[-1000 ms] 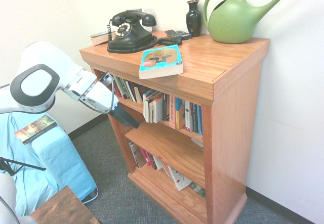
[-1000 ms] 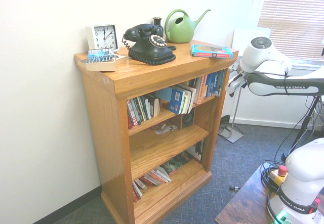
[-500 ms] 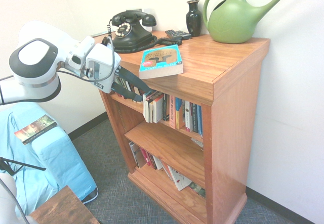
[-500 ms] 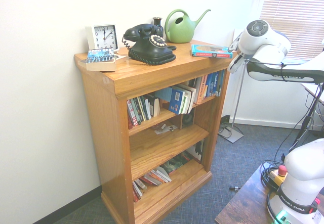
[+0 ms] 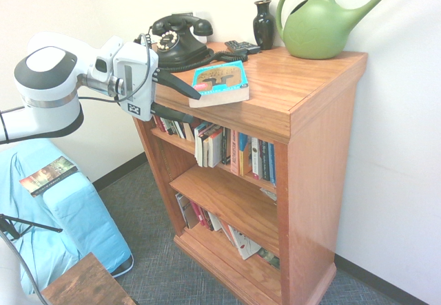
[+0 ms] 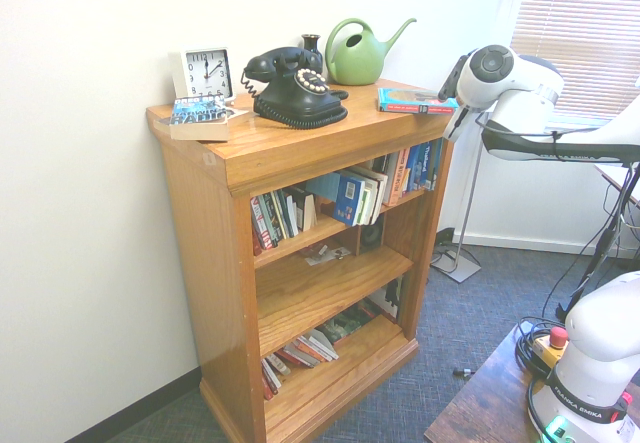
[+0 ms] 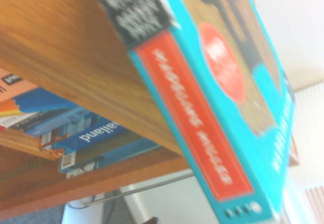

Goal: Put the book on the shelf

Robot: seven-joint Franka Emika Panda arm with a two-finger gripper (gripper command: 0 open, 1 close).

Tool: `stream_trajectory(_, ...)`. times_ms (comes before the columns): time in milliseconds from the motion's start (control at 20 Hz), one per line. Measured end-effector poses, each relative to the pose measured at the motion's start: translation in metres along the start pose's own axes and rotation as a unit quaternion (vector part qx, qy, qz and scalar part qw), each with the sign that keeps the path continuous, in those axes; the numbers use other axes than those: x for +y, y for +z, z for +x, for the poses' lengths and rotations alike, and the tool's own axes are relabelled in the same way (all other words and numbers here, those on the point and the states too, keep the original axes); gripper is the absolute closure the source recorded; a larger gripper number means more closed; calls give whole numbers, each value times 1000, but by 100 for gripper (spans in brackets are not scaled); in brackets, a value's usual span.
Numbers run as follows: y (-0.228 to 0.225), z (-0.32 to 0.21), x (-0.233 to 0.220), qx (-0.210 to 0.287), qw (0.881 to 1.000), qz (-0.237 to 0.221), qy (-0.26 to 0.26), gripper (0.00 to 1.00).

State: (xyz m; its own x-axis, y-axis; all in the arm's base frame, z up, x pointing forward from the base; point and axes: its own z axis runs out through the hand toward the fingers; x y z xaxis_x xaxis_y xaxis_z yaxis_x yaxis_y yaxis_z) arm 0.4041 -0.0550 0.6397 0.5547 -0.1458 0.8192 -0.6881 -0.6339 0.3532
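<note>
The turquoise book [image 5: 219,83] lies flat on the shelf [image 5: 296,85], at the front edge of its thick top. In the second exterior view the book [image 6: 417,101] sits at the right end of the shelf [image 6: 300,143]. My gripper [image 5: 196,111] is open, level with the top board. Its upper finger reaches the book's near corner. The lower finger hangs just under the board, in front of the upper tier's books. From the other side the gripper [image 6: 450,113] stands right beside the book. The wrist view shows the book [image 7: 212,82] close up, spine toward the camera, over the shelf's edge [image 7: 66,47].
A black rotary telephone [image 5: 178,40], a dark vase [image 5: 263,23] and a green watering can [image 5: 320,23] stand behind the book. A clock [image 6: 205,71] and another book [image 6: 200,115] sit at the top's far end. The tiers hold several books. A blue-covered seat [image 5: 76,215] stands below the arm.
The arm has risen from the upper tier's height to the level of the shelf top. The gripper has swung toward the book's corner. Its jaws have stayed open.
</note>
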Motion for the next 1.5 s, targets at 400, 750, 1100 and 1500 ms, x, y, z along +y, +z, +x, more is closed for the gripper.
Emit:
stream_trajectory(400, 13, 9, -36, 60, 997, -12, -48, 0)
stream_trajectory(750, 15, 13, -63, 76, 995, -2, -68, 100)
stream_trajectory(1100, 19, 19, -55, 78, 995, -7, -62, 100)
stream_trajectory(1500, 20, 19, -55, 77, 995, -7, -61, 100)
